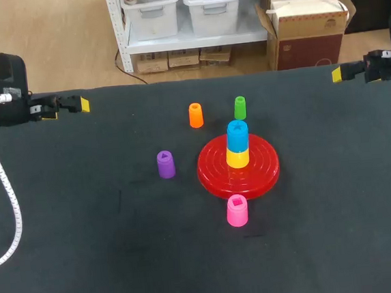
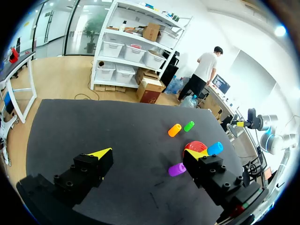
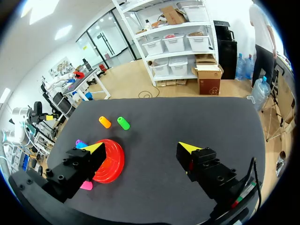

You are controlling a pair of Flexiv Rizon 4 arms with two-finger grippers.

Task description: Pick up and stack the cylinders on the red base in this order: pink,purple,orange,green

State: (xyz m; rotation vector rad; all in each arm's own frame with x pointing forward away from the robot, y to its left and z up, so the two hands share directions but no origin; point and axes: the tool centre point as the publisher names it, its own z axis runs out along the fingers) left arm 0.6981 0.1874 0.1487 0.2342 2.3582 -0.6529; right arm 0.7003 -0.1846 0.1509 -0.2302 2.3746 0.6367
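My left gripper (image 2: 149,152) and right gripper (image 3: 140,147) sit at the far corners of the table (image 1: 89,265), well away from the pieces, fingers spread and holding nothing. The base (image 1: 263,171) carries yellow (image 1: 237,158) with blue (image 1: 237,134) on top. Pink (image 1: 237,210) stands just before the base, purple (image 1: 165,164) to its left, and orange (image 1: 195,115) and green (image 1: 240,107) behind. All stand upright and apart, easy to grasp. Pink comes first, I judge.
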